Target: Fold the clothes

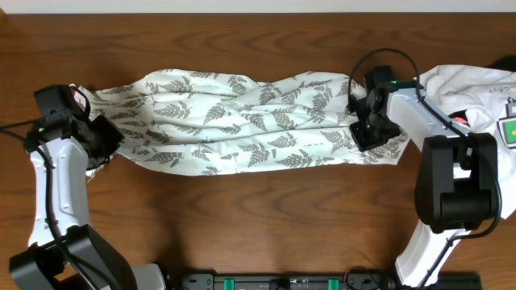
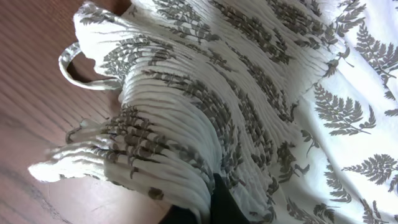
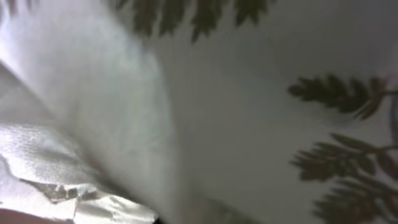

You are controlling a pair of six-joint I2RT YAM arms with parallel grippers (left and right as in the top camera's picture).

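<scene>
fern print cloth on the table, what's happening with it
Two robot arms are working on a fern-print garment on the table. The left fingers are shut on its gathered left end; the right fingers appear shut on its right end. It lies stretched between them, wrinkled midway, not yet folded. A plain white garment sits at far right.

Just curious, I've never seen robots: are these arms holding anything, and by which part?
Both hold the fern-print garment: the left gripper pinches its gathered left end, the right gripper its right end.
</scene>
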